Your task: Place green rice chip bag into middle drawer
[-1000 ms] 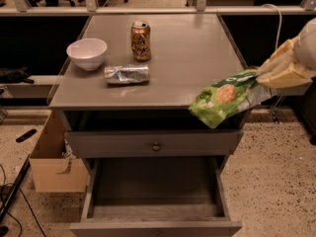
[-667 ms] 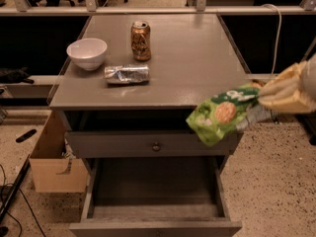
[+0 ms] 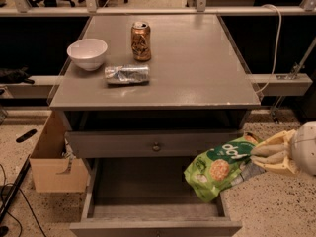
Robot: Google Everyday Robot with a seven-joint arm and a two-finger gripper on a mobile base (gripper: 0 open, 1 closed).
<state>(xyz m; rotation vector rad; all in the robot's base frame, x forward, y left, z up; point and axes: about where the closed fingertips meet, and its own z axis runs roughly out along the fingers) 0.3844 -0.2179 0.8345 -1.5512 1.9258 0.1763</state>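
The green rice chip bag (image 3: 219,168) hangs tilted over the right side of the open middle drawer (image 3: 148,209), its lower end above the drawer's right wall. My gripper (image 3: 256,154) comes in from the right and is shut on the bag's upper right end. The drawer is pulled out and its grey floor shows nothing in it. The upper drawer front with its round knob (image 3: 156,146) is shut above it.
On the cabinet top (image 3: 197,78) stand a white bowl (image 3: 87,53), a brown can (image 3: 140,41) and a silver foil packet (image 3: 127,74). A cardboard box (image 3: 54,162) sits on the floor at the cabinet's left. A white cable (image 3: 274,43) hangs at the right.
My gripper has carried the bag down from the cabinet top's front right edge to the level of the open drawer, over its right side.
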